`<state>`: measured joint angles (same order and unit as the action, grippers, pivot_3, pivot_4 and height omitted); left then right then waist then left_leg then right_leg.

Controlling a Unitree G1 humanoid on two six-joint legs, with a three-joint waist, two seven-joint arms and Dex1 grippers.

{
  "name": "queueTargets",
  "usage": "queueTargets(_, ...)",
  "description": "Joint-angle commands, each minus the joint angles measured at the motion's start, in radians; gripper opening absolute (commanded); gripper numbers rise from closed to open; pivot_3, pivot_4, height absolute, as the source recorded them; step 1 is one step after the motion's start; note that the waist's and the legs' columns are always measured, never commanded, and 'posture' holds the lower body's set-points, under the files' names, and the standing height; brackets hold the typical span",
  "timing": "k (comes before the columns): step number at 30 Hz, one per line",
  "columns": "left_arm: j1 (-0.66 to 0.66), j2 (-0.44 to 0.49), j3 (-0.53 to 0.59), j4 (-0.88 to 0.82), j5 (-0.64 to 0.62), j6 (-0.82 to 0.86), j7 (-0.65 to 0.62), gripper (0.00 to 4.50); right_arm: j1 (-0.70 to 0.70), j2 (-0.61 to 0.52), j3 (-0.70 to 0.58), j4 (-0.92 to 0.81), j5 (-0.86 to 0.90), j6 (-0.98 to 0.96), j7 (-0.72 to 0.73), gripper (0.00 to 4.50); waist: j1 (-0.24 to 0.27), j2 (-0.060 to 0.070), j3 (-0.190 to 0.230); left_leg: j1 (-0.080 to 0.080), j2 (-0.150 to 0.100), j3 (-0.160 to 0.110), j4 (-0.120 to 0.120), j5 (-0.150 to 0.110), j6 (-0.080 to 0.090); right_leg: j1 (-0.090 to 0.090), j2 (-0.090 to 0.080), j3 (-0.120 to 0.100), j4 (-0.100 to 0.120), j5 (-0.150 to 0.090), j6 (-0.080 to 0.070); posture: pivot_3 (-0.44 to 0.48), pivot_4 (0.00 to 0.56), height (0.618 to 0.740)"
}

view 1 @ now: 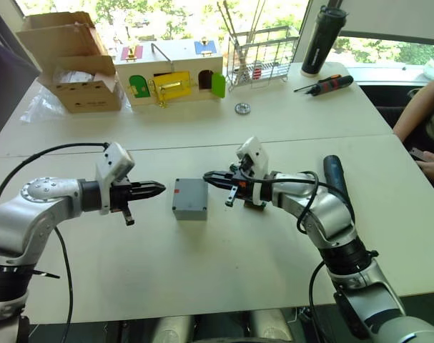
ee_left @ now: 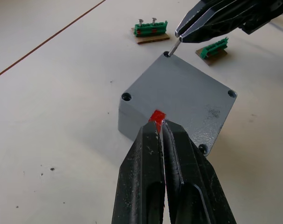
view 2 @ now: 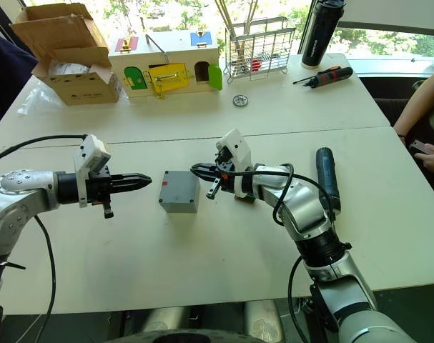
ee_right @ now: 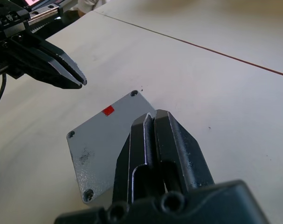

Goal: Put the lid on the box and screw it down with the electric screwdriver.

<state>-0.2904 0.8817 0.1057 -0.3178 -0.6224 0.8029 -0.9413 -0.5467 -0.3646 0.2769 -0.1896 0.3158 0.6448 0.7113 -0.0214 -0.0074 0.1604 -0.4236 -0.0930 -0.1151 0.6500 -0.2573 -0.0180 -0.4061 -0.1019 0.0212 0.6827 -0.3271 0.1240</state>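
Observation:
The grey box [view 1: 190, 206] stands mid-table with the lid [ee_left: 188, 93] lying flat on top. The lid carries a red mark [ee_left: 157, 115] and has a hole in each corner. My left gripper [view 1: 159, 189] is shut and holds nothing, its tips just short of the box's left edge. From the right, my right gripper [view 1: 208, 176] is shut on a small screw [ee_left: 173, 46], which points down into the lid's far corner hole. The electric screwdriver [view 1: 338, 182] lies on the table beyond my right forearm.
Two green screw holders [ee_left: 151, 30] lie to the right of the box. At the back are a cardboard carton [view 1: 70, 61], a wooden box with coloured doors [view 1: 170, 71], a wire rack [view 1: 263, 57], a black bottle [view 1: 322, 39] and a hand screwdriver [view 1: 327, 84]. A person's arm [view 1: 420, 118] rests at the right edge.

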Motion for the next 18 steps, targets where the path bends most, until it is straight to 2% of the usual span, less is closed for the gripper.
queueTargets(1,-0.008,0.005,0.021,-0.027,-0.012,-0.001,0.001,0.14,-0.001,0.009,0.003,-0.005,-0.014,-0.033,0.005,0.04,0.000,0.000,0.000,0.000,0.000,0.000,0.000,0.000,0.000,0.000,0.000,0.000,0.000,0.000,0.000,0.000,0.150,0.740)
queueTargets(18,-0.017,-0.006,0.004,-0.028,-0.005,-0.006,0.010,0.14,0.001,0.028,0.010,0.035,-0.039,-0.043,0.014,0.04,0.000,0.000,0.000,0.000,0.000,0.000,0.000,0.000,0.000,0.000,0.000,0.000,0.000,0.000,0.000,0.000,0.150,0.740)
